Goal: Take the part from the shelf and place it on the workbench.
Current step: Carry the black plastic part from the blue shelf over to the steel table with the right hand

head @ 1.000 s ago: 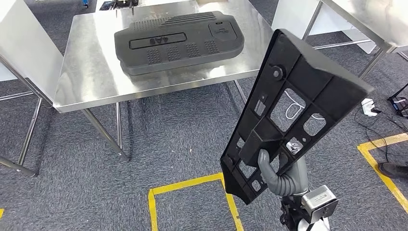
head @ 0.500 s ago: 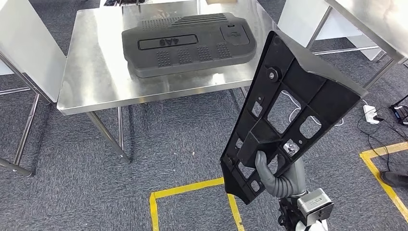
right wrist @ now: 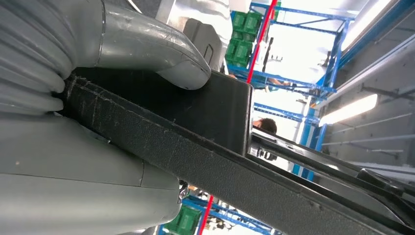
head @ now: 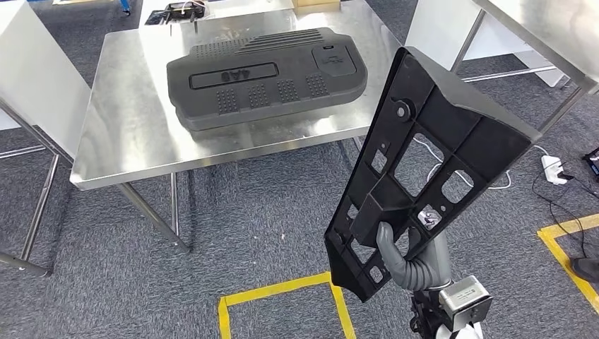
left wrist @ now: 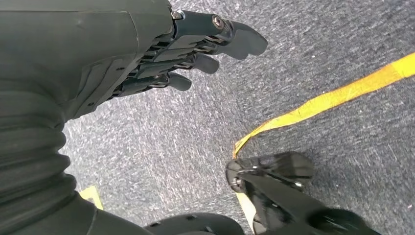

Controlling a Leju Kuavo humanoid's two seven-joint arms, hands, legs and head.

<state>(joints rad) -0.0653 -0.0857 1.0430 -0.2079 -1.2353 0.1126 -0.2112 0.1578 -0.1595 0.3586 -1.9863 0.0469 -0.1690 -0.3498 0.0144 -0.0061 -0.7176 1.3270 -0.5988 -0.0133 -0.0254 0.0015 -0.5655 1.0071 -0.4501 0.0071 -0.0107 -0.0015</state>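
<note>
My right hand [head: 406, 253] grips a long black plastic part [head: 431, 155] by its lower end, thumb wrapped over a rib. The part stands tilted, ribbed underside toward me, its upper end near the workbench's right corner. In the right wrist view the thumb [right wrist: 147, 46] presses on the part's black edge [right wrist: 210, 161]. A steel workbench [head: 134, 134] stands ahead with a dark grey cover panel [head: 265, 74] lying flat on it. My left hand [left wrist: 161, 54] hangs over the grey carpet, fingers apart, holding nothing.
More steel tables stand at the left [head: 35, 85] and back right [head: 537, 35]. Yellow tape [head: 275, 289] marks the carpet by my feet. A white cable and power strip [head: 554, 168] lie on the floor at the right. A person's shoe [head: 585, 268] is at the right edge.
The whole view has shifted slightly, so the camera moved. The part stays in my right hand at about the same tilt.
</note>
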